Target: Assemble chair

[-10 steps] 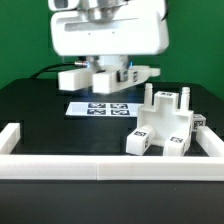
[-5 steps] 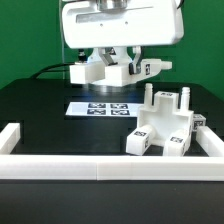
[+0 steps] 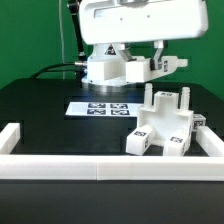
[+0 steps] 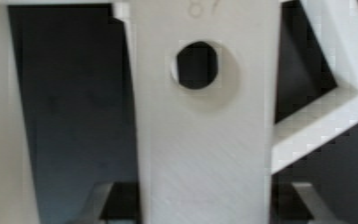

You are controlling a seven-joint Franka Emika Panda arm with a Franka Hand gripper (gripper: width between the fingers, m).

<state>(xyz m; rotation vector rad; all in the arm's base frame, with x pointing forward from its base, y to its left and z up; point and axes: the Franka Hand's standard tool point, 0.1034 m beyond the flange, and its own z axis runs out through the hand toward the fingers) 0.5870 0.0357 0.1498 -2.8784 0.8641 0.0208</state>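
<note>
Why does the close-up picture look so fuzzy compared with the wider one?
Wrist view: the white piece fills the frame, probably too near the lens, so its edges and hole blur. Exterior view: the chair and marker board look fairly sharp, but the bright gripper is washed out above the black table.

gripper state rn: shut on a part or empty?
Shut on a chair panel: in the wrist view the white panel with an oval hole sits clamped between the fingers of the gripper.
</note>
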